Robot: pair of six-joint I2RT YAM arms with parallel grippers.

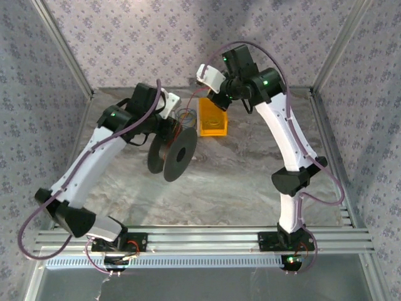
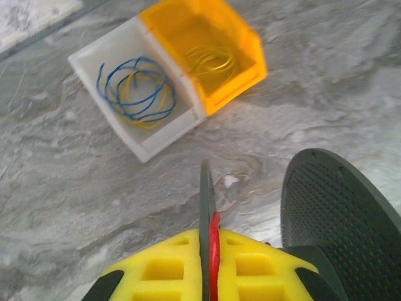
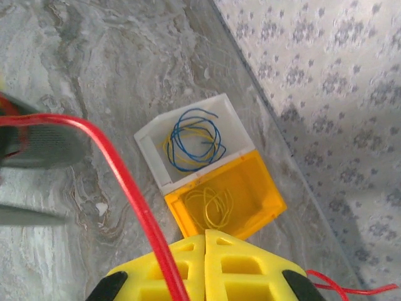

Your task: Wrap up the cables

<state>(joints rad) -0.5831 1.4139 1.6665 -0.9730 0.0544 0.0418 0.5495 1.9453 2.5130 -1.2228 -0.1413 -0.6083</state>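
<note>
My right end effector (image 3: pixel 205 241) is clamped on the cable (image 3: pixel 125 182), left end effector (image 2: pixel 207 241) on the spool (image 2: pixel 338 213) rim; yank too hard and the cable probably slips out.

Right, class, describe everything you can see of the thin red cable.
The red cable is one very thin, glossy, flexible strand. From the black spool it arcs above the marble table and runs down between the shut yellow fingers of the right claw; a short tail curls out beside that claw. In the left wrist view it lies against the spool's thin flange, pinched with it in the shut left claw.
</note>
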